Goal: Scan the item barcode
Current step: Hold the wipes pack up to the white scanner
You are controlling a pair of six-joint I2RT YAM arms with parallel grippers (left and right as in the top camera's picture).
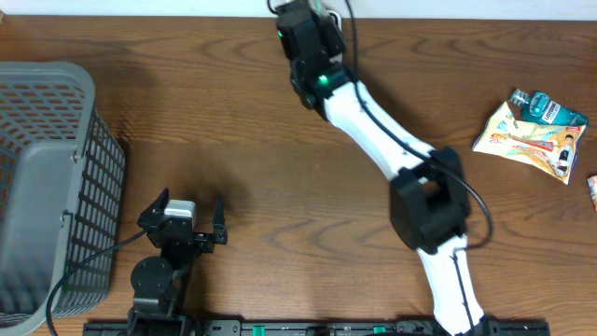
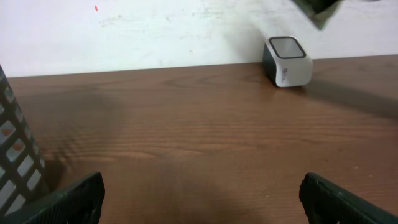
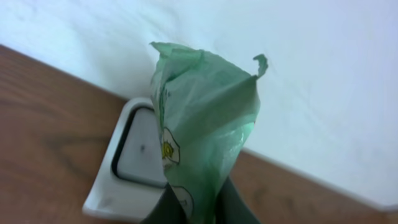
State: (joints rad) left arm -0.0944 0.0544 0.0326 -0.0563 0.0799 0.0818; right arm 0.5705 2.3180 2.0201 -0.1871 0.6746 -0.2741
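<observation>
Wood counter (image 1: 233,112) by wall (image 3: 311,62): right fingers (image 3: 239,208) grip upright green packet (image 3: 205,124) just above scanner (image 3: 134,168); left fingers (image 2: 68,199) open, distant.

The overhead view gives me even, fairly bright light from above. The table (image 1: 233,140) shows its grain with no glare. A soft dim patch lies toward the far left corner beside the basket (image 1: 47,187), and a fainter shadow sits near the left gripper (image 1: 187,210). From the left wrist, the wall (image 2: 155,31) looks pale and flat and the scanner (image 2: 287,61) is slightly soft. A broad shadow runs from it toward the table's right edge, and a dark blurred shape smears the top right. From the right wrist, the packet (image 3: 205,137) is close and a little soft, lit through its film, and the wall behind it is nearly washed out.
</observation>
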